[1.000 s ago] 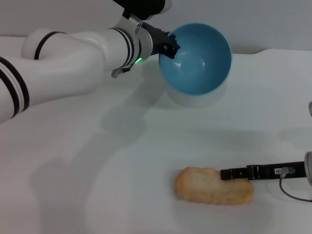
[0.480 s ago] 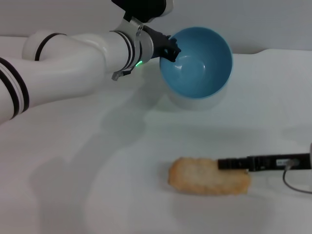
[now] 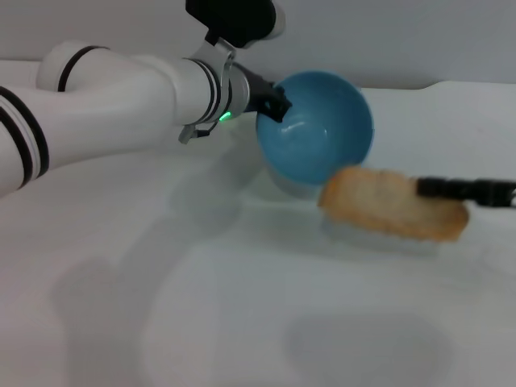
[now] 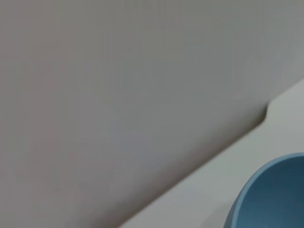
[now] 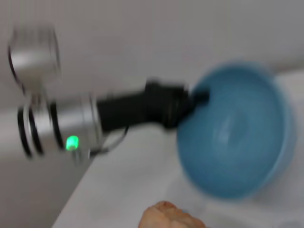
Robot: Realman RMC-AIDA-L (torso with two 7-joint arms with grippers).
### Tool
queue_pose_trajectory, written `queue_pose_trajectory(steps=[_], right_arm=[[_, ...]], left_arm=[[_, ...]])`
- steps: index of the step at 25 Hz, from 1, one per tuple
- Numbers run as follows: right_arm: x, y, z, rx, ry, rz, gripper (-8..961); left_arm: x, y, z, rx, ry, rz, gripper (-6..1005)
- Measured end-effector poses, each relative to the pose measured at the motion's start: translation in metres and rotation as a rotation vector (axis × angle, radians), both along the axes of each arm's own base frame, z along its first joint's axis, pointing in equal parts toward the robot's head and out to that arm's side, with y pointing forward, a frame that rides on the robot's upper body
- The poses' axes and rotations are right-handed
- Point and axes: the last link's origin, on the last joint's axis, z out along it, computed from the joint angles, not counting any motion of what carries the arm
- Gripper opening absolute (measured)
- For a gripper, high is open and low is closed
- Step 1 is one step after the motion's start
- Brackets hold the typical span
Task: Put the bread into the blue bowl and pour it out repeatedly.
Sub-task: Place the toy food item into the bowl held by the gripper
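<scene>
The blue bowl (image 3: 316, 135) is tilted, its opening facing forward, held at its left rim by my left gripper (image 3: 276, 95), which is shut on it. The bowl also shows in the left wrist view (image 4: 270, 194) and the right wrist view (image 5: 237, 133). The bread (image 3: 393, 203), an orange-brown loaf, is lifted off the table just in front of and right of the bowl. My right gripper (image 3: 427, 189) comes in from the right edge and is shut on the bread's right end. The bread's tip shows in the right wrist view (image 5: 168, 216).
The white table (image 3: 201, 306) spreads under everything. My left arm (image 3: 105, 105) crosses the upper left. A grey wall stands behind the table, with a step in the table's far edge at the right.
The right gripper has lifted the bread off the table and carried it up and toward the bowl. The left gripper has tilted the bowl slightly lower and leftward.
</scene>
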Motion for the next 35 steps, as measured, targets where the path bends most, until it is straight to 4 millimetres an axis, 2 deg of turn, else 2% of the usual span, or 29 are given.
queue_pose_trajectory(steps=[3,8,13,18,20,28,35], right_arm=[[0.000,0.003,0.020,0.063,0.016,0.005,306],[0.007,0.003,0.037,0.138,0.037,-0.031,264],[0.014,0.004,0.045,0.184,0.050,-0.063,218],[0.013,0.015,0.047,0.288,0.102,-0.102,184],[0.009,0.021,0.041,0.292,0.111,-0.100,179],[-0.013,0.050,-0.005,0.245,0.093,-0.073,161],[-0.021,0.060,-0.027,0.216,0.059,-0.094,153]], left_arm=[[0.000,-0.003,-0.003,-0.035,0.024,0.018,-1],[0.009,-0.005,-0.009,-0.080,0.055,0.012,0],[0.016,-0.007,-0.013,-0.102,0.057,0.008,0],[0.025,-0.014,-0.021,-0.143,0.054,-0.006,-1],[0.030,-0.016,-0.024,-0.154,0.054,-0.025,-1],[0.044,-0.020,-0.027,-0.166,0.031,-0.058,0],[0.046,-0.021,-0.027,-0.168,0.021,-0.062,0]])
